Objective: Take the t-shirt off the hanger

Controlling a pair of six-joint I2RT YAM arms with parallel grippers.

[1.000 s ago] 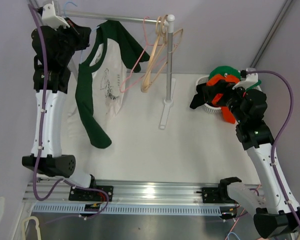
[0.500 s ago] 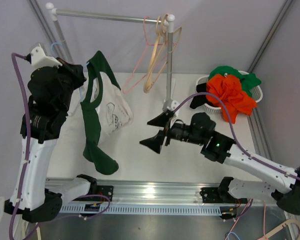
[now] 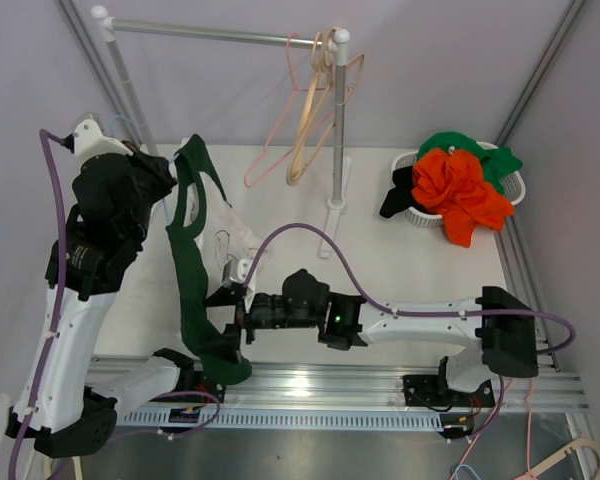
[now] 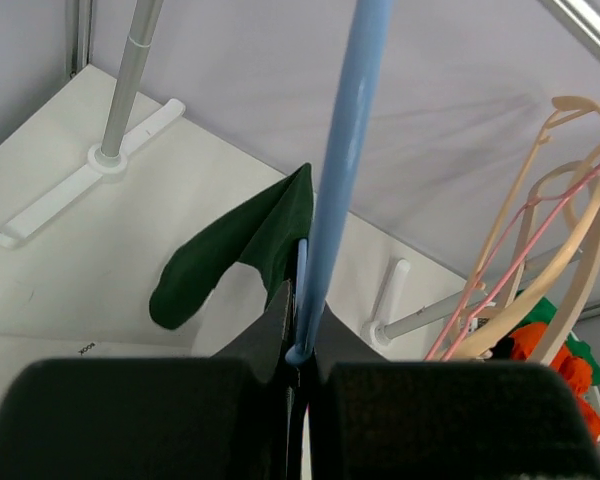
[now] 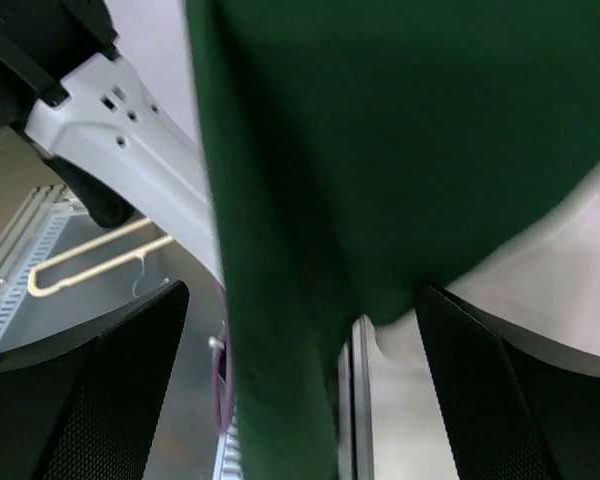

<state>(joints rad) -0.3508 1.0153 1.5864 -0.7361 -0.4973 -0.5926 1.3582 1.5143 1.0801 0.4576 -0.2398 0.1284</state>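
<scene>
The t-shirt (image 3: 226, 236) is white with green sleeves and hangs from a blue hanger (image 4: 340, 150). My left gripper (image 3: 156, 186) is shut on the hanger's blue rod and holds it away from the rail; in the left wrist view the left gripper (image 4: 305, 345) pinches the rod. A long green sleeve (image 3: 194, 300) hangs down towards the near edge. My right gripper (image 3: 226, 322) reaches across to that sleeve. In the right wrist view the right gripper (image 5: 310, 400) is open, with the green sleeve (image 5: 360, 180) between its wide-apart fingers (image 5: 110, 390).
A clothes rack's rail (image 3: 220, 35) and pole (image 3: 338, 130) stand at the back with pink and beige hangers (image 3: 305, 120). A white basket (image 3: 422, 213) with orange and green clothes (image 3: 462, 188) sits at the right. A metal rail (image 3: 310, 385) runs along the near edge.
My right arm has swung from the basket across the table to the shirt's hanging sleeve. My left arm has brought the hanger and shirt down off the rail and nearer.
</scene>
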